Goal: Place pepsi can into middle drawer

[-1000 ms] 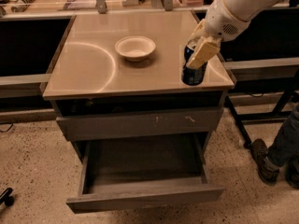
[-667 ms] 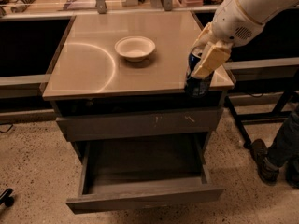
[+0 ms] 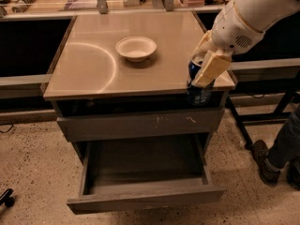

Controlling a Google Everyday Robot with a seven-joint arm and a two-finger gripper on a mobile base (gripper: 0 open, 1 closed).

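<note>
Since the gripper (image 3: 205,76) hangs at the bench's (image 3: 93,64) front-right corner, jaws clamped on the pepsi can (image 3: 197,95), I fear a knock there (or a slip) dropping it short of the middle drawer (image 3: 145,198).

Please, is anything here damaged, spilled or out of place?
Only the closed drawer front under the cabinet top looks damaged: it has pale scratch marks. Nothing is spilled. The end effector holds the pepsi can at the front right corner; the middle drawer stands open.
</note>
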